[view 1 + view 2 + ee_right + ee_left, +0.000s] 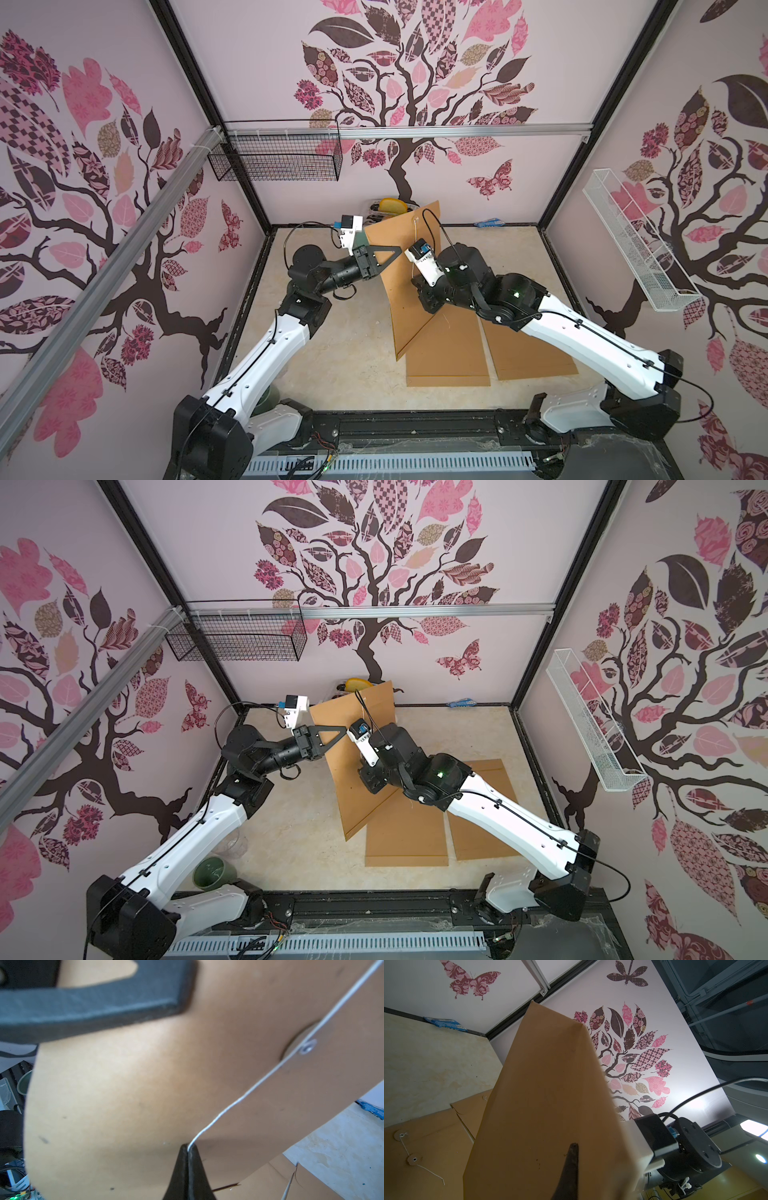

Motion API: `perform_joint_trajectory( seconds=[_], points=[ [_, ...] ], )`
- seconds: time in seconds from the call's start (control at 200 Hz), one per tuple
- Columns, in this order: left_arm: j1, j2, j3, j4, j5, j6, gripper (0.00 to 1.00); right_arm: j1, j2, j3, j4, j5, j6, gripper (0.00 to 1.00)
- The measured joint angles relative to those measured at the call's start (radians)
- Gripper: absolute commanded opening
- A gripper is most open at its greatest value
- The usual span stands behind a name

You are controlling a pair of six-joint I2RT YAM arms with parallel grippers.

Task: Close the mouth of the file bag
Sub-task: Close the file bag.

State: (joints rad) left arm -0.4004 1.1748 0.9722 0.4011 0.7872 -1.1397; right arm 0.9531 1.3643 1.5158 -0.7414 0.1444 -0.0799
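Left pincer (395, 250): closed on the side edge of the file bag (405, 328), with one finger (571, 1163) flat against the brown paper. The bag is held tilted between both pincers, its lower corner above the table (340, 353).

Right pincer (188, 1148): closed, pinching the white string (249, 1095), which runs from its tips to the bag's round fastener (307, 1048).

Two more bags (449, 357) lie flat beneath the right pincer.

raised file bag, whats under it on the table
A flat file bag lies on the table partly beneath the raised file bag, a second flat bag beside it. Their far ends are hidden by it and the right arm.
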Motion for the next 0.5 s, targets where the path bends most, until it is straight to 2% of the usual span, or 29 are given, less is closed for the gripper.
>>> perform_joint_trajectory(
  seconds=[0.34, 0.5],
  points=[
    [0.0, 0.008, 0.0, 0.01, 0.002, -0.016, 0.0, 0.022, -0.005, -0.009, 0.009, 0.0, -0.011, 0.0],
    [0.0, 0.014, -0.011, 0.095, 0.022, -0.095, 0.0, -0.005, -0.018, -0.034, 0.038, -0.029, 0.0, 0.0]
  ],
)
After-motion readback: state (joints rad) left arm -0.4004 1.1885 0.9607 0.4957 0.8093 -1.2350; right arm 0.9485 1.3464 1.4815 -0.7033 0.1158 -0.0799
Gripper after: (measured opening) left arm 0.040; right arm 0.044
